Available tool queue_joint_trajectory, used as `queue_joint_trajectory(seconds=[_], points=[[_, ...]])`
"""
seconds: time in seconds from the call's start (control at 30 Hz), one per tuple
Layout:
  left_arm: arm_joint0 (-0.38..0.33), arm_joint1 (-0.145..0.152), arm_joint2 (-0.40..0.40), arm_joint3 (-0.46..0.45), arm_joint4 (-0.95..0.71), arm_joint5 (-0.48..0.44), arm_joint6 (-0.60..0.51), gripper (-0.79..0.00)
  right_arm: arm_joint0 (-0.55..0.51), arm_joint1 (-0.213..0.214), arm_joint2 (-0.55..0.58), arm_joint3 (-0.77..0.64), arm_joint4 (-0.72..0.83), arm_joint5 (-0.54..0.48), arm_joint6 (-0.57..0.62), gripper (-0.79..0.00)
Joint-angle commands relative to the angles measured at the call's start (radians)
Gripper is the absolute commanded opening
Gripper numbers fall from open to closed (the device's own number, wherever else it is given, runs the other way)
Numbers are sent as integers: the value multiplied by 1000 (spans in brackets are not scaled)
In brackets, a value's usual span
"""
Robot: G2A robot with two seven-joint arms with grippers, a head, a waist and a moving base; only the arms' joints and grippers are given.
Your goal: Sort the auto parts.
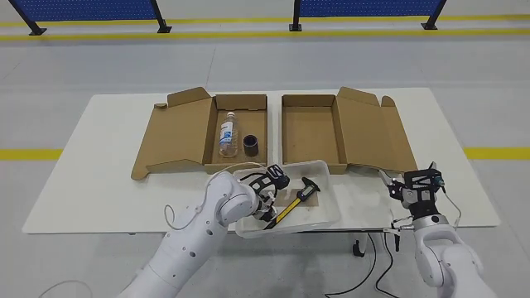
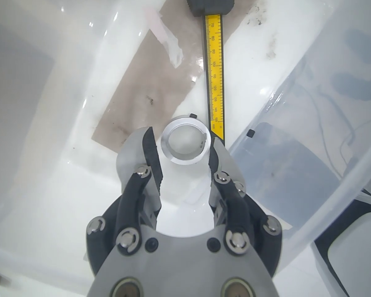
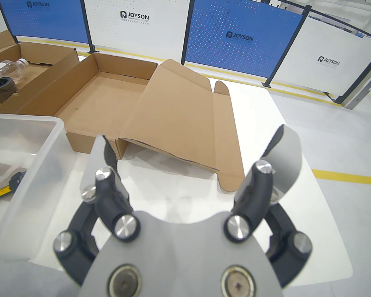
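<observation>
My left hand point(image 2: 181, 143) points down, fingers parted, the arm bent across in front of me; my right hand point(image 3: 191, 139) faces forward, fingers spread wide, well apart from it.

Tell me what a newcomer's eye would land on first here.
The left gripper, open, straddles a shiny metal ring on the floor of the clear bin, a yellow-scaled caliper lying right beside it. Behind the bin stand two open cardboard boxes; the left box holds a bottle and a dark cylinder.
</observation>
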Motion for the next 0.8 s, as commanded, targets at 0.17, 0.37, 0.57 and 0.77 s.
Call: queue_joint_trajectory(seconds=[0.17, 0.37, 0.57, 0.77], points=[[-36, -4, 21, 50, -13, 10, 14, -425, 0, 0, 0, 0, 0, 0, 0, 0], [-64, -9, 42, 87, -28, 14, 20, -437, 0, 0, 0, 0, 0, 0, 0, 0], [-77, -10, 53, 110, -42, 17, 20, -511, 0, 0, 0, 0, 0, 0, 0, 0], [-79, -9, 59, 122, -48, 21, 20, -539, 0, 0, 0, 0, 0, 0, 0, 0]])
